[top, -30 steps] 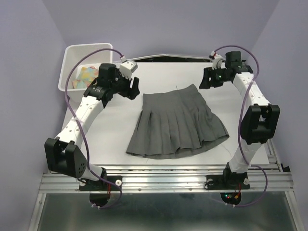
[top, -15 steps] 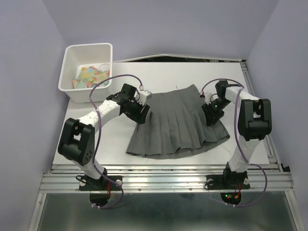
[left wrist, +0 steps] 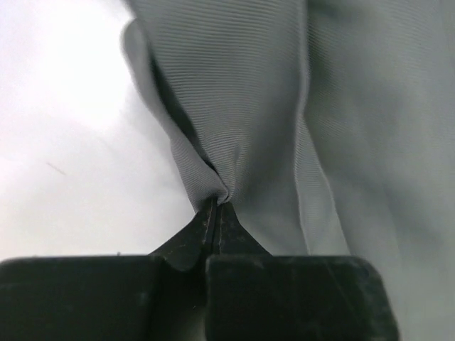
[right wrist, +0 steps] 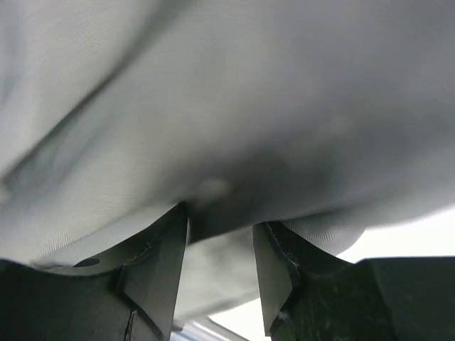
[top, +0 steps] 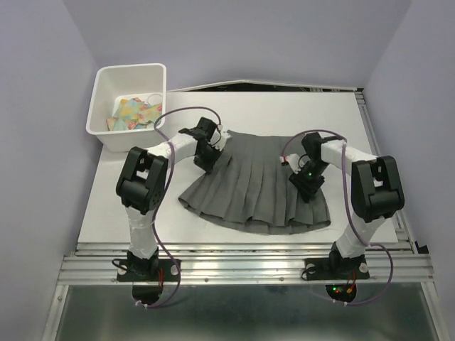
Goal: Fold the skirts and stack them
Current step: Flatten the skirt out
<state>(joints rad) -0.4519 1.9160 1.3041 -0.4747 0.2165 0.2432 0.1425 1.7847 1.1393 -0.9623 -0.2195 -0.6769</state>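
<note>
One dark grey pleated skirt (top: 256, 186) lies spread on the white table (top: 124, 213), waist toward the back and hem toward the arms. My left gripper (top: 209, 152) is at its upper left edge. In the left wrist view this gripper (left wrist: 215, 202) is shut on a pinched ridge of the skirt (left wrist: 284, 106). My right gripper (top: 307, 182) sits on the skirt's right side. In the right wrist view the skirt (right wrist: 227, 92) lies beneath the right gripper (right wrist: 220, 217), whose jaws stand partly apart with a thick fold of cloth between the tips.
A white bin (top: 131, 67) holding colourful folded cloths (top: 135, 110) stands at the back left. The table's right edge has a metal rail (top: 364, 114). Purple walls enclose the table on three sides.
Both arms came down from the back onto the skirt's sides. The left gripper closed on the cloth, the right one narrowed. The skirt has shifted and its hem has swung left.
</note>
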